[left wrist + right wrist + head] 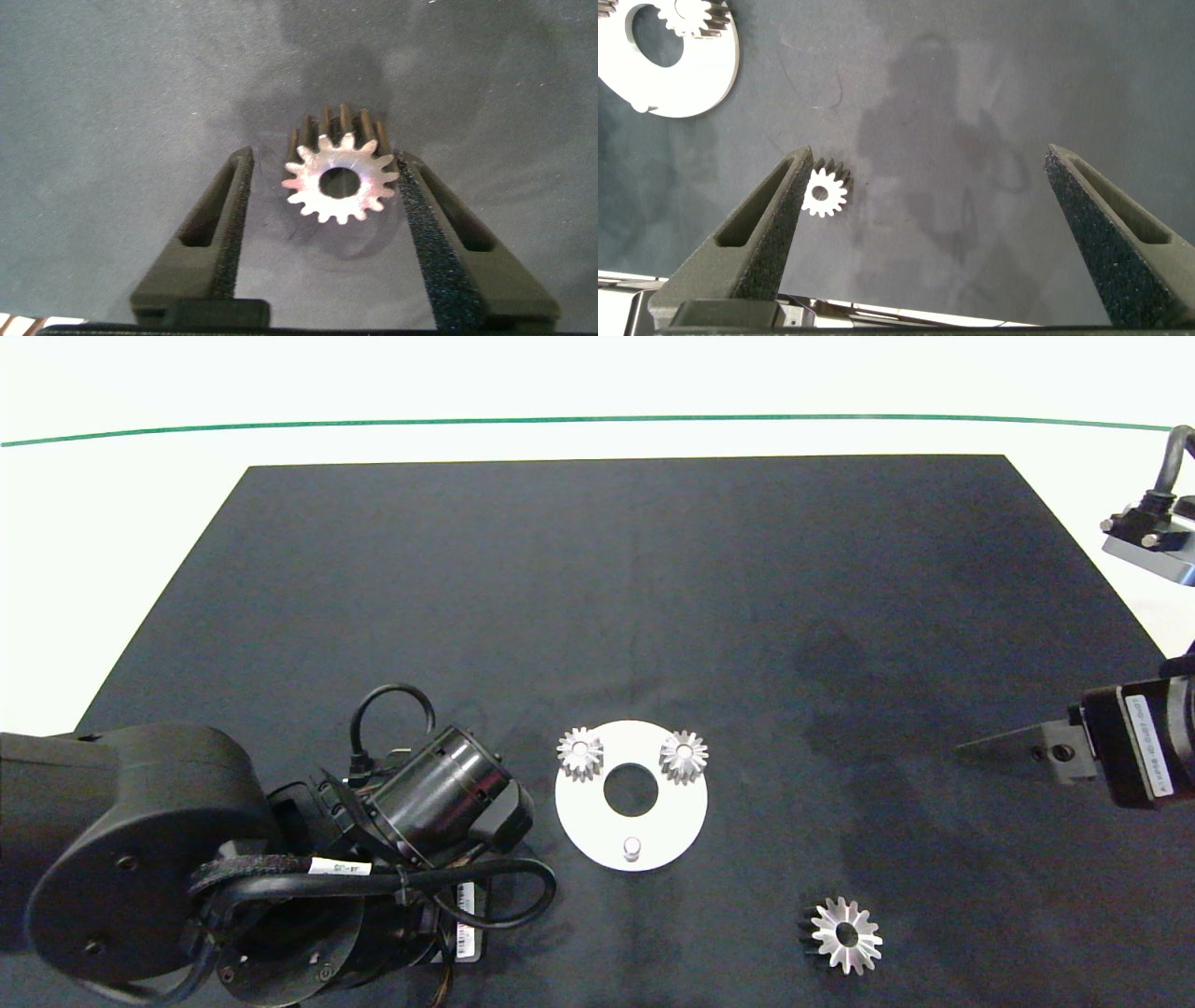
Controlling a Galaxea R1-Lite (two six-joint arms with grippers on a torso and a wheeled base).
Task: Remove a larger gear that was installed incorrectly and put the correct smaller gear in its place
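Note:
The smaller gear (341, 177) lies flat on the dark mat between the fingers of my left gripper (324, 157), which is open; one pad (425, 219) is at the gear's teeth, the other stands a little off. In the head view that gripper is hidden under my left arm (187, 859), left of the white plate (597, 821). The larger gear (845, 933) lies on the mat to the front right of the plate, and also shows in the right wrist view (825, 191). My right gripper (929, 151) hangs open and empty near the right edge (1013, 742).
The white plate (682, 93) carries two small gears on its rear pegs (581, 752) (683, 756), has a centre hole, and a bare peg (632, 847) at the front. The black mat (616, 597) lies on a white table with a green line (560, 420) behind.

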